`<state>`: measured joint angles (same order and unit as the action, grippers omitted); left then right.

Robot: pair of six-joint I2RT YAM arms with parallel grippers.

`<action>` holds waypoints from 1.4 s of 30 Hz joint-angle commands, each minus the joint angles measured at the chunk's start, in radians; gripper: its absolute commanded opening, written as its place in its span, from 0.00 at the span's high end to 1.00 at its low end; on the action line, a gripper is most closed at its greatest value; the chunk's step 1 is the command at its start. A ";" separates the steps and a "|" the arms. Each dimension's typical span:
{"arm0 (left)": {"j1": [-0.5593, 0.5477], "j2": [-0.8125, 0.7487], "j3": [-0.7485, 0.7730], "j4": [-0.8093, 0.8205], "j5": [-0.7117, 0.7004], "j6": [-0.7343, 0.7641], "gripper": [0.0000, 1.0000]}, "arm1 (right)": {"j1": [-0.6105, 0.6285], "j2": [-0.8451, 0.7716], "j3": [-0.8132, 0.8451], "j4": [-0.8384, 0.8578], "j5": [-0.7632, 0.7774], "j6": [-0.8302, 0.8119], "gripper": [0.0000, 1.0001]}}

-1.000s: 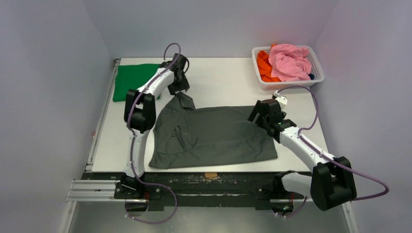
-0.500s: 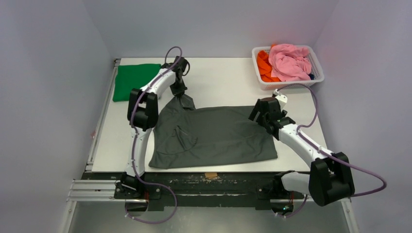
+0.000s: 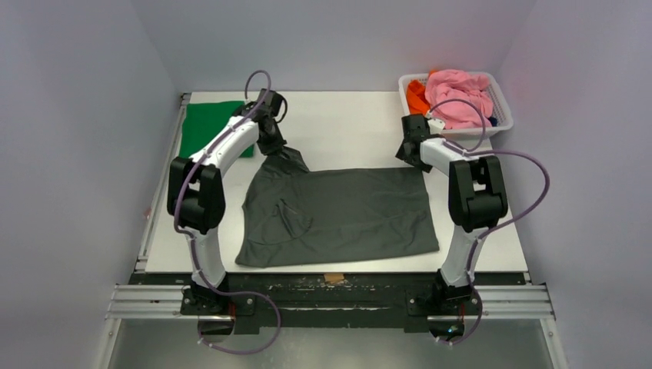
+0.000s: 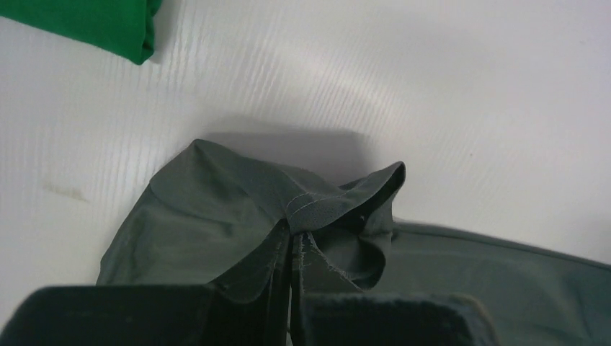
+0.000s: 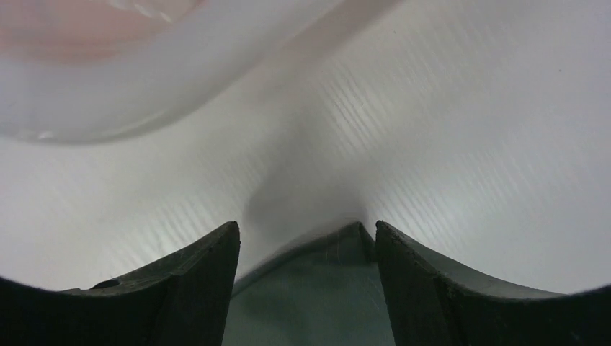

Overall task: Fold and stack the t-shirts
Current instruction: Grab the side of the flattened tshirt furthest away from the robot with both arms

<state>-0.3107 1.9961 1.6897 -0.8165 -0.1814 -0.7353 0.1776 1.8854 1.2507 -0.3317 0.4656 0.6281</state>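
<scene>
Within the last second both arms have taken new places at the far edge of the dark grey t-shirt (image 3: 346, 211). This shirt lies spread flat in the middle of the table (image 3: 346, 127), reaching toward 6 o'clock.

The left gripper (image 3: 274, 146) stood open over the shirt's sleeve at 11 o'clock. Now its jaws are together and clamped on that sleeve. In the left wrist view the cloth is bunched and pinched between the two fingers, and the fold rises a little from the table.

The right gripper (image 3: 408, 154) was lower down, at the shirt's right edge near 3 o'clock. It has swung up to the shirt's corner at 1 o'clock, just beside the white basket (image 3: 500, 108). In the right wrist view its jaws stand apart, and the tip of the grey corner lies in the gap between them. They do not press the cloth yet.

The folded green t-shirt (image 3: 207, 127) rests at 10 o'clock, apart from the grey one, and has not moved.

For the task this probably means that the first fold of the grey shirt is in preparation. One far corner is already secured and the other is only framed. The right jaws would have to close on the corner before both arms can carry the far edge toward 6 o'clock. If the grip takes only the tip, the cloth may slip out.
</scene>
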 commanded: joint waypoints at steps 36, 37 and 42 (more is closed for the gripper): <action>-0.177 -0.662 -0.601 0.033 -0.087 -0.085 1.00 | 0.052 -0.175 -0.115 0.036 0.087 -0.153 1.00; -0.186 -0.689 -0.624 0.029 -0.093 -0.096 1.00 | 0.052 -0.194 -0.133 0.037 0.090 -0.153 1.00; -0.228 -0.810 -0.732 0.027 -0.105 -0.151 1.00 | 0.054 -0.290 -0.205 0.018 0.103 -0.137 1.00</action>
<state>-0.5110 1.2686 1.0229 -0.7872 -0.2504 -0.8211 0.2325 1.6779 1.0927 -0.3252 0.5339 0.4950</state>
